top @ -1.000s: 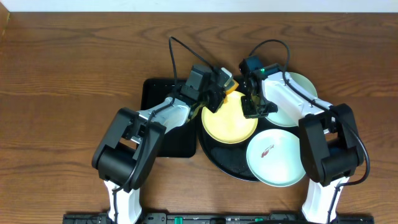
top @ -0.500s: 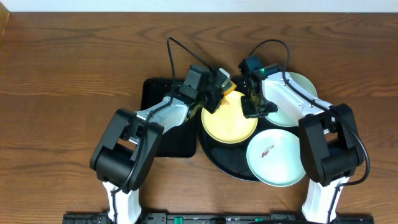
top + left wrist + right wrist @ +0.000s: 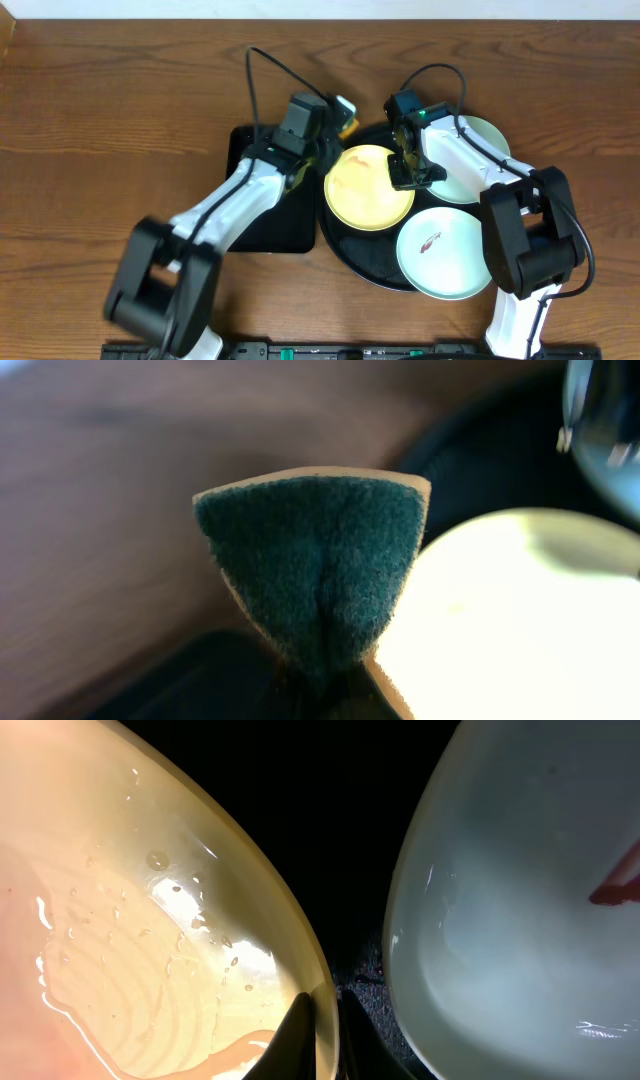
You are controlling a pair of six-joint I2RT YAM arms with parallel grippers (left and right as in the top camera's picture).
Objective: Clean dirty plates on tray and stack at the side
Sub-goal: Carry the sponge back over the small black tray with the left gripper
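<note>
Brown wood-grain surface under a glossy round black tray (image 3: 345, 255). Left jaws clamped on a sponge (image 3: 315, 560), coarse green scouring face outward, yellow foam behind, held off the plates. Just below and right of them, pale yellow plate (image 3: 368, 190) on the tray: round, shallow, wet, faintly streaked. Right jaws pinched on its rim, apparently steadying. Left arm drawing up and left, away from the plate. One mint plate (image 3: 485, 145) just beside the right jaws, second mint plate (image 3: 443, 252) behind them, the first red-smeared.
</note>
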